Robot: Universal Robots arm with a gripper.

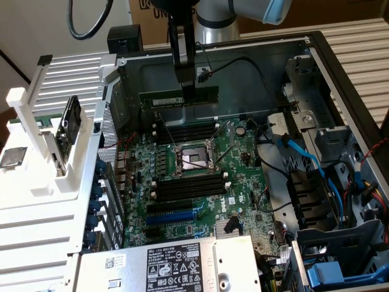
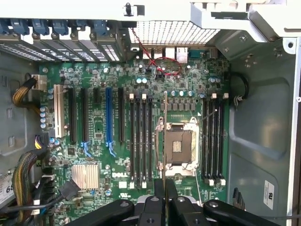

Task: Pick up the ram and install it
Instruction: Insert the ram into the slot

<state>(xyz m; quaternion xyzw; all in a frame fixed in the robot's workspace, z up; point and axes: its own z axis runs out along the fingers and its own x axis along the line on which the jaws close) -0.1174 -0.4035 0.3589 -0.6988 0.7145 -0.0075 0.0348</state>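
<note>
My gripper (image 1: 189, 91) reaches down from the arm into the open computer case and is shut on the ram (image 1: 158, 99), a long dark-green stick with a pale label. The ram hangs level in the air above the motherboard (image 1: 243, 182), over the far set of black memory slots (image 1: 188, 131). In the wrist view the ram (image 2: 165, 141) appears edge-on as a thin line running out from between the shut fingers (image 2: 159, 194), across the processor socket (image 2: 178, 146). Empty memory slots lie on both sides of the socket (image 2: 141, 141) (image 2: 212, 141).
A white rack (image 1: 55, 182) at the exterior view's left holds a silver chip (image 1: 13, 157) and an upright board (image 1: 68, 121). The power supply (image 1: 170, 264) sits near the front. Blue and black cables (image 1: 304, 152) and drive bays (image 1: 340, 243) crowd the exterior view's right.
</note>
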